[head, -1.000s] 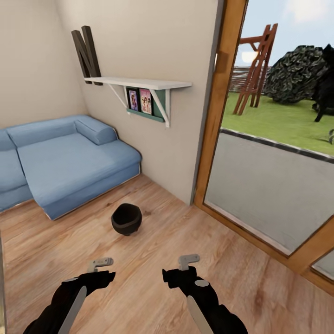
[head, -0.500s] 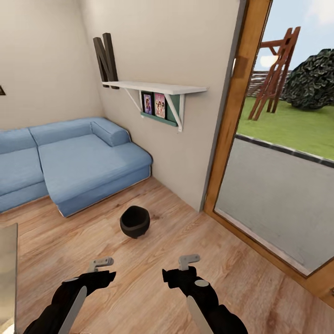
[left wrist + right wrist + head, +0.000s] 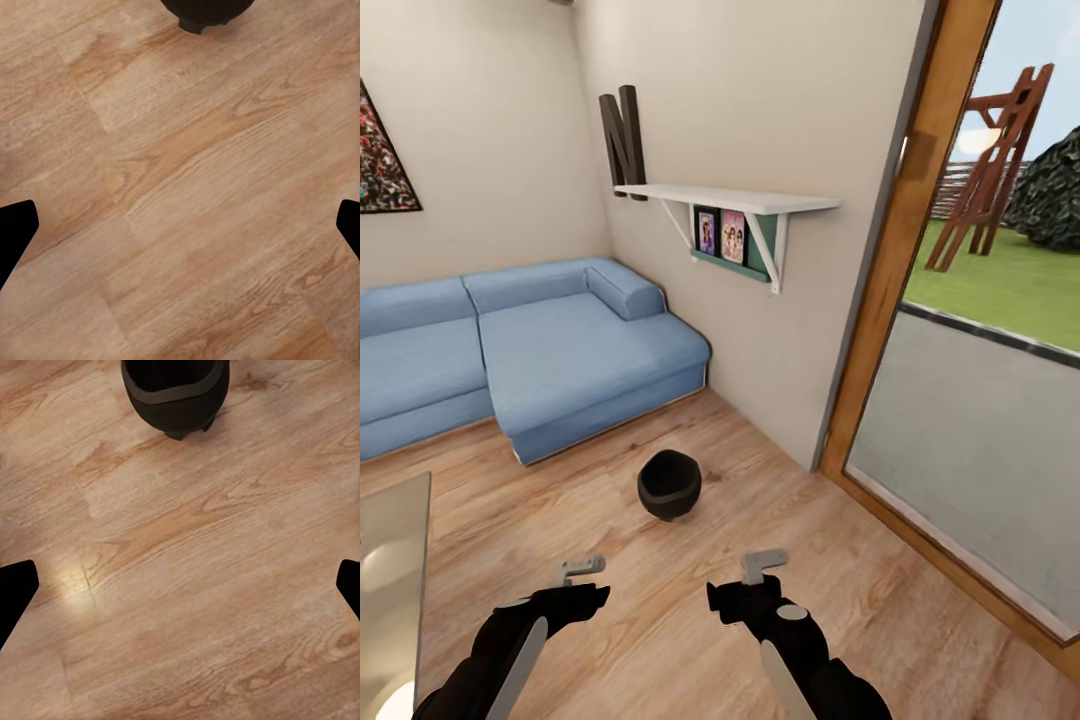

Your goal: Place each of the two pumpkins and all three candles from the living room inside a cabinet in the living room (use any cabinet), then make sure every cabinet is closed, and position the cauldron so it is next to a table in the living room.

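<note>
Leftward the head camera has swung since a second ago — more of the blue corner sofa (image 3: 530,350) and a corner of the glass coffee table (image 3: 390,560) now show, while the cauldron (image 3: 669,484) sits on the plank floor (image 3: 920,620) as before, near the sofa's end and well apart from the table. Left gripper (image 3: 578,571) and right gripper (image 3: 762,565) hover low ahead of the cauldron — both spread wide, grasping nothing.
</note>
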Available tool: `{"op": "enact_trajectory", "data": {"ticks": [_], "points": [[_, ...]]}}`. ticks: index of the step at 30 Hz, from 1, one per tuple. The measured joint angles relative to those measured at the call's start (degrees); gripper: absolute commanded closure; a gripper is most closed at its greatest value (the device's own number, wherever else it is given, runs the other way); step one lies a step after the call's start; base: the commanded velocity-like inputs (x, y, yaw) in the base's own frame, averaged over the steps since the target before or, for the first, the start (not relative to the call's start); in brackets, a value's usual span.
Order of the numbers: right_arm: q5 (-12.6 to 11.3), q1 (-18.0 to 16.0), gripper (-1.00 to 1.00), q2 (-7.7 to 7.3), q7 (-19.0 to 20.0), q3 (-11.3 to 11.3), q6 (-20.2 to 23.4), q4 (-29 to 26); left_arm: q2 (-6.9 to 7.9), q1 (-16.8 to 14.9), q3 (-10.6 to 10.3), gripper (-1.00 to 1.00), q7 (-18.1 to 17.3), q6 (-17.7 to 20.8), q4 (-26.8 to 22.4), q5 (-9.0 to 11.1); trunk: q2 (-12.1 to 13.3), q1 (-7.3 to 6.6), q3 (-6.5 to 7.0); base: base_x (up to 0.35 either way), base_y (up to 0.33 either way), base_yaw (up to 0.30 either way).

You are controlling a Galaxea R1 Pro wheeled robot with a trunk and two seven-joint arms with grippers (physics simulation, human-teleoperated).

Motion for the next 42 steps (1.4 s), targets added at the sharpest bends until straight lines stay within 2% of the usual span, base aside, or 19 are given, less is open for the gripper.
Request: {"op": "enact_trajectory", "data": {"ticks": [16, 31, 42], "points": [[-0.1, 0.0, -1.0, 0.0, 0.0, 0.6, -0.1, -0.1, 0.0, 0.0, 0.0, -1.0, 0.0, 0.0, 0.0, 0.0, 0.0, 0.0, 0.18, 0.246, -0.17, 0.017], [0.0, 0.0, -1.0, -0.01, 0.0, 0.7, 0.0, -0.3, -0.01, 0.0, 0.0, -1.0, 0.0, 0.0, 0.0, 0.0, 0.0, -0.01, 0.22, 0.28, 0.083, 0.012], [0.0, 0.0, -1.0, 0.04, -0.1, 0.6, 0.0, -0.2, 0.03, 0.0, 0.0, -1.0, 0.0, 0.0, 0.0, 0.0, 0.0, -0.01, 0.22, 0.294, 0.008, 0.206]]}}
